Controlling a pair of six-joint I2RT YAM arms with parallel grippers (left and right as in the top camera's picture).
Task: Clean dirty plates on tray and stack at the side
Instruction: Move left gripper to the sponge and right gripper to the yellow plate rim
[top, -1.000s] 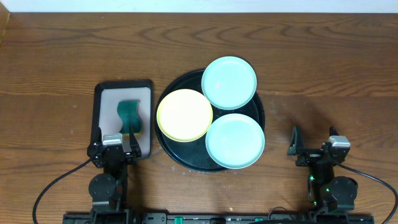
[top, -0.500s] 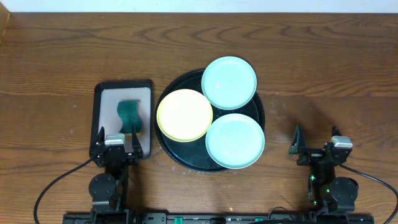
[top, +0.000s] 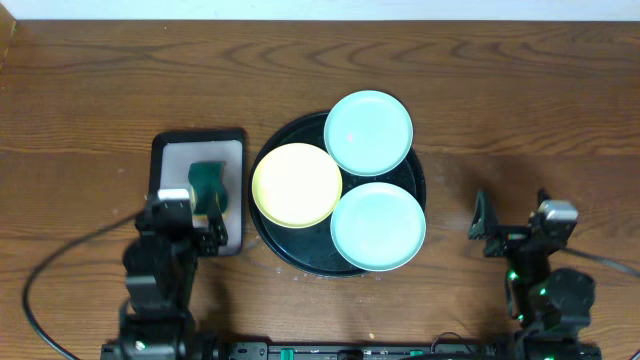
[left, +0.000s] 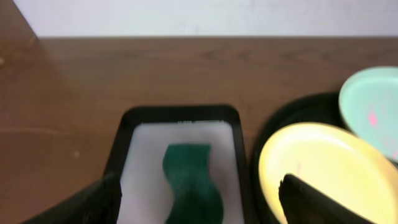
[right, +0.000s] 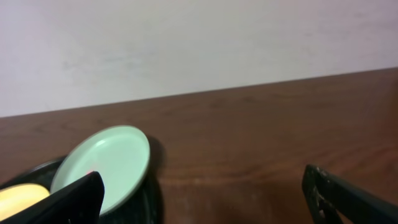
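The round black tray (top: 288, 250) sits mid-table and holds three plates. The pale yellow plate (top: 296, 185) is on its left, one mint-green plate (top: 368, 132) at the far side overhanging the rim, and the other mint-green plate (top: 378, 226) at the near right. The far mint plate has a small pink speck. My left gripper (top: 190, 222) is open and empty over the near end of the small rectangular tray; in the left wrist view its jaws (left: 199, 205) straddle the green sponge. My right gripper (top: 512, 222) is open and empty, right of the black tray; its jaws (right: 205, 202) are above bare table.
A small black-rimmed rectangular tray (top: 165, 160) with a pale mat lies left of the round tray and holds a green sponge (top: 207, 183). The left wrist view shows the sponge (left: 189, 180), the yellow plate (left: 323, 168) and a mint plate (left: 373, 106). The wooden table ends at a white wall.
My left arm has moved forward, bringing its open gripper over the near end of the small tray by the sponge. My right arm has shifted slightly right and forward. The plates have not moved.
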